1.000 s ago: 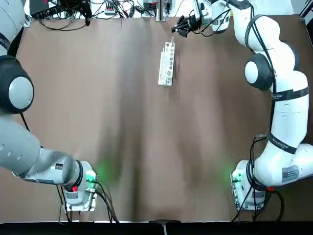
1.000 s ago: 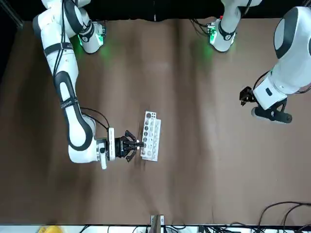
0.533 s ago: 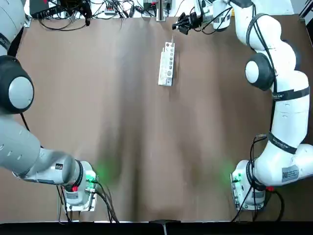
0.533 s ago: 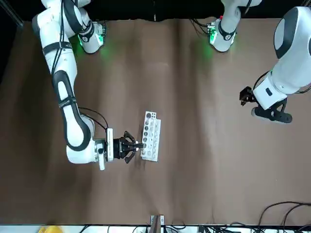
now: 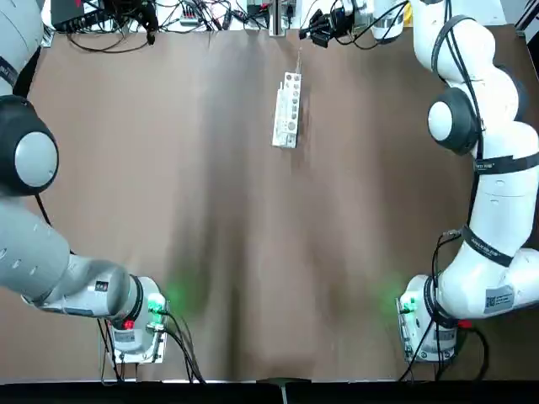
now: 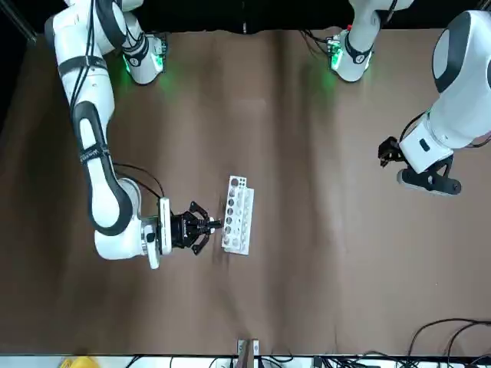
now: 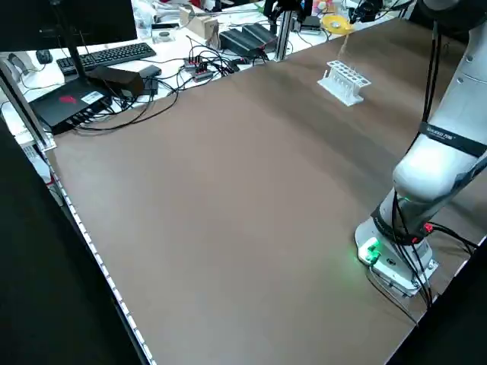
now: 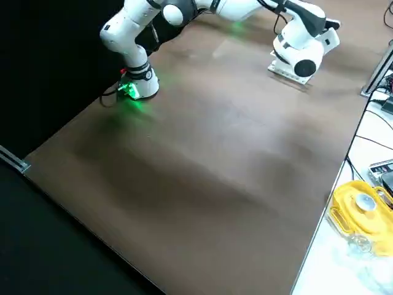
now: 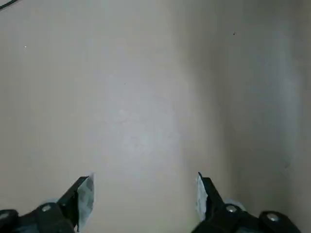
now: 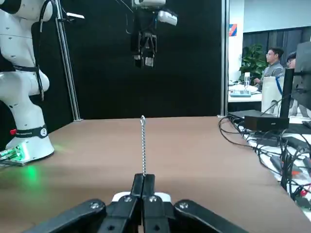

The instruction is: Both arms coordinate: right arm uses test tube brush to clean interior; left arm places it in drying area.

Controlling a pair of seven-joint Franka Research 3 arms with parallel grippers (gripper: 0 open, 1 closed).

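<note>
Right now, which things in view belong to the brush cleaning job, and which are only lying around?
Job in hand:
right gripper, shut on the test tube brush
white rack
left gripper, open over bare table

Lying about:
keyboard
cables
yellow object beside the table

White rack [image 5: 287, 110], brown table [image 5: 253, 236]

Brush [image 10: 143, 145] in tool [image 10: 143, 180] (pinched)
</note>
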